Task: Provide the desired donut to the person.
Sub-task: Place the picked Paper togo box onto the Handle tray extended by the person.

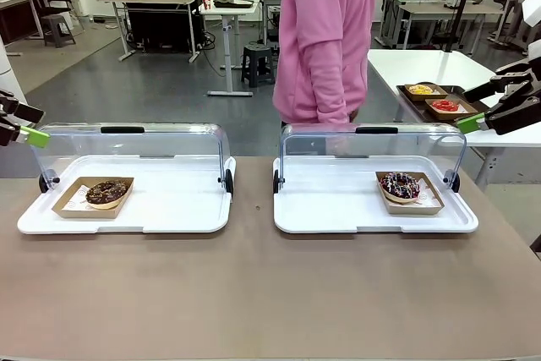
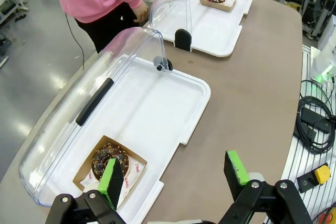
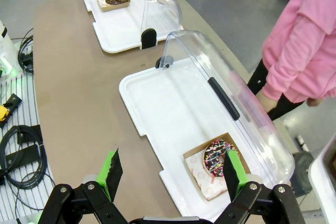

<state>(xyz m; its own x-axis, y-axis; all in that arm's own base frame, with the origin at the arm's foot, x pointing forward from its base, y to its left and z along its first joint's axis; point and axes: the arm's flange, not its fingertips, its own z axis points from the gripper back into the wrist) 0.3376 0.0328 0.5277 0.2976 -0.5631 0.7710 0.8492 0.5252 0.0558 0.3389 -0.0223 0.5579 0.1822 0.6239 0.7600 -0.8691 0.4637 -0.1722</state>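
— What do you count on the surface [image 1: 254, 293]?

— I see two white trays, each with a clear domed lid swung back toward the far side. The left tray [image 1: 169, 209] carries one chocolate donut [image 1: 106, 192] in a brown paper boat at its left end. The right tray [image 1: 338, 209] carries one sprinkled donut [image 1: 400, 184], dark-glazed with coloured sprinkles, in its own paper boat at the right end. So two donuts, one per tray, well apart.

— And the person?

— I have the person [image 1: 325, 40] in a pink hooded sweatshirt standing at the far side, just behind the right tray, face out of frame. On a white side table to the right I count two more paper boats on a dark tray [image 1: 406, 95], one with something yellow, one with something red.

— Jaws?

— My left gripper [image 2: 176, 174] hangs above the near edge of the left tray, jaws spread wide, holding nothing. My right gripper [image 3: 173, 171] hangs over the right tray's near edge, jaws likewise apart and empty
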